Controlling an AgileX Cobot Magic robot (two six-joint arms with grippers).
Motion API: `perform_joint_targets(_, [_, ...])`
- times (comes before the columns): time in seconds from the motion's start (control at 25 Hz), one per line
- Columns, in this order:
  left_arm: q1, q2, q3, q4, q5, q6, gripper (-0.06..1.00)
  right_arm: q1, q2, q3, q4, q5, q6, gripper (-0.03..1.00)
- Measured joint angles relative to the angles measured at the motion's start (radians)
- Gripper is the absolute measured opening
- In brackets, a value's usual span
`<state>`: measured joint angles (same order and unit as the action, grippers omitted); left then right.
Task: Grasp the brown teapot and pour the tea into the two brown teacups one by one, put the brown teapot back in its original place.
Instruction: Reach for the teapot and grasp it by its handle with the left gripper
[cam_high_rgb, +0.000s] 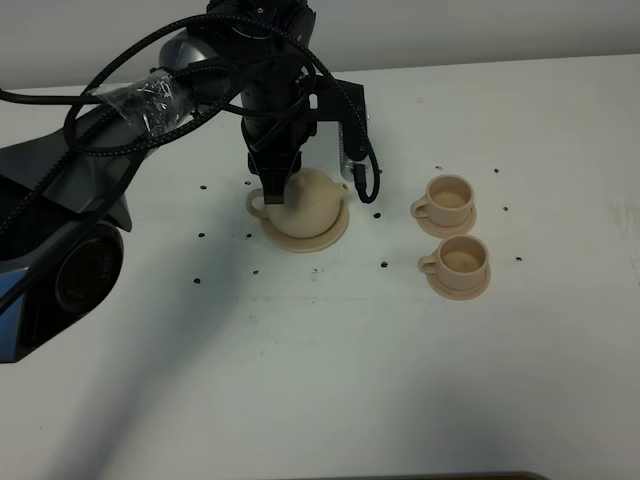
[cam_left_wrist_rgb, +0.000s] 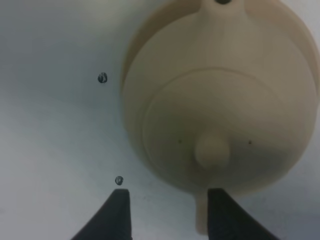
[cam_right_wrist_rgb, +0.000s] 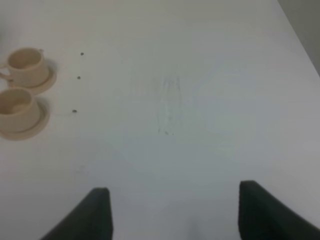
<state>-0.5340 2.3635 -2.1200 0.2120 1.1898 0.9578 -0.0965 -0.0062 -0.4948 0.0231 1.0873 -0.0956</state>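
Note:
The brown teapot (cam_high_rgb: 312, 203) stands on its wide saucer, the original place (cam_high_rgb: 330, 238), left of the table's middle. My left gripper (cam_high_rgb: 270, 192) reaches down at the pot's left side, over the loop handle. In the left wrist view I look down on the teapot (cam_left_wrist_rgb: 215, 100) and its lid knob (cam_left_wrist_rgb: 212, 150). The handle (cam_left_wrist_rgb: 201, 215) lies between the fingers of the left gripper (cam_left_wrist_rgb: 167, 212), against one finger, with bare table up to the other. The two brown teacups (cam_high_rgb: 449, 196) (cam_high_rgb: 461, 259) sit on small saucers to the right. My right gripper (cam_right_wrist_rgb: 172, 210) stands open over bare table, the teacups (cam_right_wrist_rgb: 24, 64) (cam_right_wrist_rgb: 15, 106) far off to one side.
Small dark dots (cam_high_rgb: 384, 265) mark the white table (cam_high_rgb: 300, 380) around the pot and cups. The left arm's cables (cam_high_rgb: 130, 120) and black housing (cam_high_rgb: 70, 270) fill the left side of the high view. The right arm does not show there.

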Motion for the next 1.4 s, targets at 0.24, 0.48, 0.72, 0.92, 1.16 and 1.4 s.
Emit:
perform_joint_targets(0.24, [0.0,-0.004,0.0,-0.006,0.0,-0.02,0.39,0.0,0.0,0.0,0.0,0.0,0.0,0.52])
perform_joint_targets(0.48, [0.013,-0.09,0.093,-0.006,0.0,-0.034,0.38,0.0,0.0,0.0,0.0,0.0,0.0,0.52])
perform_joint_targets(0.72, [0.026,-0.11,0.166,0.001,0.0,-0.04,0.38,0.0,0.0,0.0,0.0,0.0,0.0,0.52])
perform_joint_targets(0.92, [0.026,-0.085,0.168,-0.001,0.0,-0.042,0.38,0.0,0.0,0.0,0.0,0.0,0.0,0.52])
perform_joint_targets(1.16, [0.026,-0.047,0.168,0.005,0.0,-0.042,0.38,0.0,0.0,0.0,0.0,0.0,0.0,0.52])
perform_joint_targets(1.4, [0.026,-0.034,0.165,0.01,0.0,-0.04,0.38,0.0,0.0,0.0,0.0,0.0,0.0,0.52])
